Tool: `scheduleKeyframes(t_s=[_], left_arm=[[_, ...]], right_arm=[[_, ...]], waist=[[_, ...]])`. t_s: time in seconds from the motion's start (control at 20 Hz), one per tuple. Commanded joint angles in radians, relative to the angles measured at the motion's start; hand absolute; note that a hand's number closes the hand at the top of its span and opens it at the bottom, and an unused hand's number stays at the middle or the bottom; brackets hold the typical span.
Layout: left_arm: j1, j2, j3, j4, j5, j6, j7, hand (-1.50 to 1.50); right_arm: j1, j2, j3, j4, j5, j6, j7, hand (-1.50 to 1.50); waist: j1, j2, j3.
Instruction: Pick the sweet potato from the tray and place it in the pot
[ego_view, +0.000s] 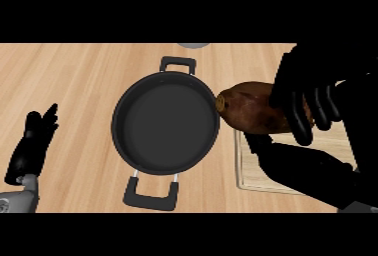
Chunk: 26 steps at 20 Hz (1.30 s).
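A brown sweet potato (249, 112) hangs above the counter, its left end just over the right rim of the pot. My right hand (310, 95) is curled over it from the right, fingers draped down its far side and thumb below. The black pot (165, 122) stands at the centre, inside dark and bare, with handles at the top and bottom. The light wooden tray (255, 172) lies to the pot's right, mostly hidden under my right hand and forearm. At the left edge my left hand (33, 142) rests open, fingers up.
A grey round object (194, 45) peeks in at the top edge, behind the pot. Wooden counter surface extends to the left of the pot and above it.
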Motion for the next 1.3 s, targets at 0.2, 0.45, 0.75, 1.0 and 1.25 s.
scheduleKeyframes(t_s=[0.2,0.45,0.75,1.0,1.25], left_arm=[[-0.066,-0.019,-0.003,0.057,-0.031,0.008,0.005,0.0],[-0.006,-0.005,0.007,0.005,-0.022,-0.014,-0.004,0.0],[-0.034,-0.031,-0.001,0.029,-0.039,0.0,0.002,0.0],[-0.02,-0.009,0.024,0.02,-0.019,-0.034,-0.019,0.0],[-0.025,-0.039,-0.001,-0.015,-0.018,-0.032,0.029,0.0]], right_arm=[[-0.138,0.106,0.073,0.306,0.026,-0.11,0.054,1.5],[-0.189,0.107,0.16,0.562,0.002,-0.234,0.027,1.5],[-0.122,0.108,0.255,0.697,-0.14,-0.383,0.066,1.5],[-0.137,0.108,0.31,0.832,-0.241,-0.579,-0.011,-1.5],[-0.14,0.108,0.311,0.801,-0.357,-0.832,-0.047,-1.5]], waist=[[-0.002,0.006,0.001],[0.017,0.007,0.001],[0.015,0.007,0.002],[0.017,0.006,0.002],[0.03,0.005,0.003]])
